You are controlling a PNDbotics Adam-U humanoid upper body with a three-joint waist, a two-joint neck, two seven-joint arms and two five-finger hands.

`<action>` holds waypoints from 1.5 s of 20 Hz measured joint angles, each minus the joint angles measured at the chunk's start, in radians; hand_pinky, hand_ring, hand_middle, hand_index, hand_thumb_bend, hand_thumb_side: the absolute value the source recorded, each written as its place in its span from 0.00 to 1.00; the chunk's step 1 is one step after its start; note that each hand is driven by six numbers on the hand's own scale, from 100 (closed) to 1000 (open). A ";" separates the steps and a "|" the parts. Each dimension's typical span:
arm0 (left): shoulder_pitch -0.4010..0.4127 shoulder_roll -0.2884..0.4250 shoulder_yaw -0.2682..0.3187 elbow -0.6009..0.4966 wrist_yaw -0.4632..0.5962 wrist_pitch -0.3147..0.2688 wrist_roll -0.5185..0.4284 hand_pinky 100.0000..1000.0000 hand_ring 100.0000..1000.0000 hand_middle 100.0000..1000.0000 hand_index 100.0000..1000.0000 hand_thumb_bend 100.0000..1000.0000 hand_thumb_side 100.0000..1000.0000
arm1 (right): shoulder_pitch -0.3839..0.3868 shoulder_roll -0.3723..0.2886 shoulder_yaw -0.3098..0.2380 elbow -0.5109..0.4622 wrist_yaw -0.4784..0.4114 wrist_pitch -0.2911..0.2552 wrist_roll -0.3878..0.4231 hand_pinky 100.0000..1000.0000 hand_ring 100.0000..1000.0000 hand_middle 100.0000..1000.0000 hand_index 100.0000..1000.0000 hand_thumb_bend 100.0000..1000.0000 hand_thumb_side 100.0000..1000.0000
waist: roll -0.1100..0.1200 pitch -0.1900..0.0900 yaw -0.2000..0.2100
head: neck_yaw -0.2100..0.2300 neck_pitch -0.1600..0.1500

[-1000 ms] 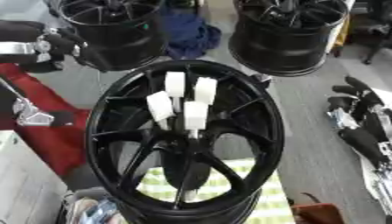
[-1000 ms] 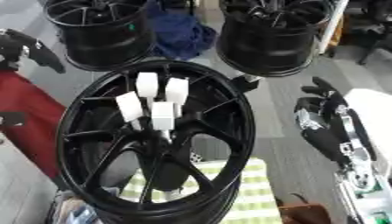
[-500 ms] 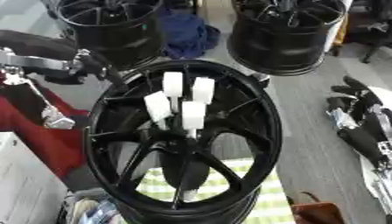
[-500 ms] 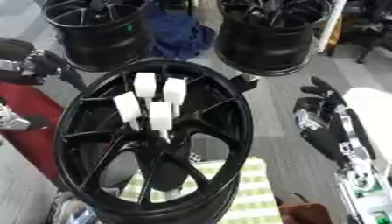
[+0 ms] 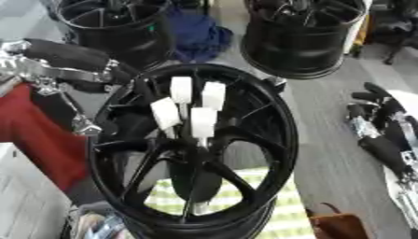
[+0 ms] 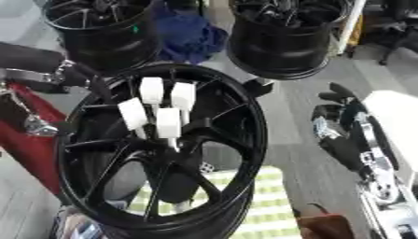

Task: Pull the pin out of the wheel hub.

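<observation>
A big black wheel hub (image 5: 269, 140) lies in the middle, spokes up. Several white pins stand upright around its centre, among them one at the back (image 5: 181, 89), one to its right (image 5: 214, 95) and one at the front (image 5: 203, 122). My left arm comes in from the left, and the dark left hand (image 5: 129, 80) is over the hub's upper left rim, a short way left of the pins. It merges with the black spokes. My right hand (image 5: 374, 108) rests open at the right, away from the hub, holding nothing.
Two more black wheels stand at the back, one left (image 5: 114, 25) and one right (image 5: 303, 35), with a blue cloth (image 5: 200, 35) between them. A red object (image 5: 32, 135) lies on the left. A green checked cloth (image 5: 277, 205) lies under the hub, with a brown thing (image 5: 339, 226) beside it.
My left arm has swung in from the left edge toward the hub's upper left rim. The right hand and the pins have stayed put.
</observation>
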 measured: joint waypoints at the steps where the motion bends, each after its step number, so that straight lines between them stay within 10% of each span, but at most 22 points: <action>1: -0.004 -0.009 -0.005 0.013 -0.013 -0.004 0.004 0.82 0.00 0.84 0.91 0.12 0.01 | 0.000 0.000 0.000 0.000 0.000 0.000 0.000 0.76 0.74 0.77 0.94 0.00 0.34 | 0.000 0.000 0.000 | 0.000 0.000; 30: -0.066 -0.136 -0.066 0.178 -0.125 -0.055 0.055 0.67 0.00 0.81 0.91 0.05 0.00 | 0.000 0.000 0.001 0.006 -0.001 -0.004 0.004 0.76 0.74 0.77 0.94 0.00 0.35 | 0.004 0.003 -0.012 | 0.003 0.000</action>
